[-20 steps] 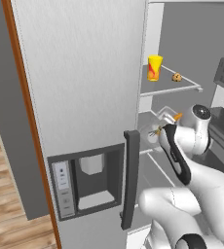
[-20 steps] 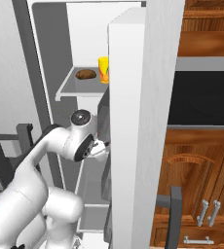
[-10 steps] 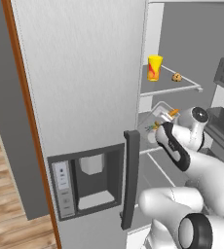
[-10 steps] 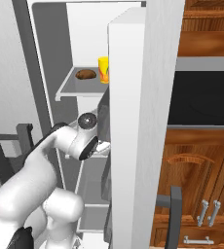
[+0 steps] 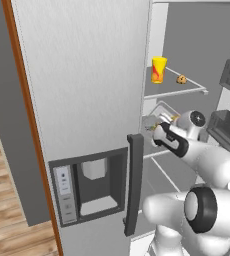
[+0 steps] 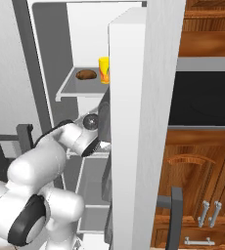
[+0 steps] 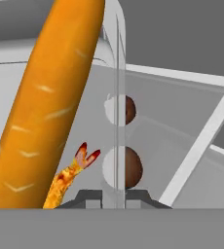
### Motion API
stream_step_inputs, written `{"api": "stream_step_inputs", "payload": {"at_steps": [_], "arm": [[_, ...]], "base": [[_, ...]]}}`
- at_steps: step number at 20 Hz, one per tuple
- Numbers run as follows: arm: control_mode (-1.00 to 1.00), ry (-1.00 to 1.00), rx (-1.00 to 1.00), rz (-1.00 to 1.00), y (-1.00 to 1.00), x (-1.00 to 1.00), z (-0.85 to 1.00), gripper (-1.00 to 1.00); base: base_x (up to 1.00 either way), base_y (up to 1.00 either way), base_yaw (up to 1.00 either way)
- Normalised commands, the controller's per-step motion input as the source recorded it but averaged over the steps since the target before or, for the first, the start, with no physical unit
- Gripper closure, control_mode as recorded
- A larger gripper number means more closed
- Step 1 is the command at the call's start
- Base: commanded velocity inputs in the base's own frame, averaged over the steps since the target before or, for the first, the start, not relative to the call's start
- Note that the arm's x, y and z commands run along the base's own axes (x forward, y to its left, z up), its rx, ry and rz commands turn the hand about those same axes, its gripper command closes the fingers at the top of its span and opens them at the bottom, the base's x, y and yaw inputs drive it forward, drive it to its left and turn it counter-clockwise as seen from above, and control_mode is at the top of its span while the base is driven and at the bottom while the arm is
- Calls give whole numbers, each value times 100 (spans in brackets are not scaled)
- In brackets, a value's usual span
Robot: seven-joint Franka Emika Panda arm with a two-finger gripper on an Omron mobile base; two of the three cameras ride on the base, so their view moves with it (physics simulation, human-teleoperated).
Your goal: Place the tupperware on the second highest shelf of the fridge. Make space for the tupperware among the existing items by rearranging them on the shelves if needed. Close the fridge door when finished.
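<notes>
Brushed-silver fridge fronts the left base view; the arm bends in toward the second highest shelf, where the tupperware sits. Right base view: the fridge door stands open, hiding the gripper's fingers. Hand view: gripper apparently clamped on the tupperware's wall, brown balls beyond, needing clearance.

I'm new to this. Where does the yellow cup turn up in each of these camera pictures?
Left base view: yellow cup upper right, on a fridge shelf.
Right base view: upper middle, on the same shelf, partly hidden by the open door's edge.
Hand view: this looks instead at the tupperware, its carrot and two brown balls.
Shared landmark: the shelf under the cup.
</notes>
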Motion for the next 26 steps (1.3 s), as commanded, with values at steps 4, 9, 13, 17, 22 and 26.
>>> {"api": "stream_step_inputs", "payload": {"at_steps": [4, 9, 13, 17, 22, 26], "arm": [[-100, 0, 0, 1, 0, 47, 0, 100], [-100, -3, 2, 5, 0, 53, -6, 100], [-100, -9, 3, 9, 0, 47, -31, 100], [-100, -6, 1, 9, 0, 45, -34, 100], [-100, -1, 0, 7, 0, 56, -33, 100], [-100, 0, 1, 7, 0, 59, -39, 100]], "base": [[0, 0, 0], [0, 0, 0], [0, 0, 0], [0, 0, 0], [0, 0, 0], [0, 0, 0]]}}
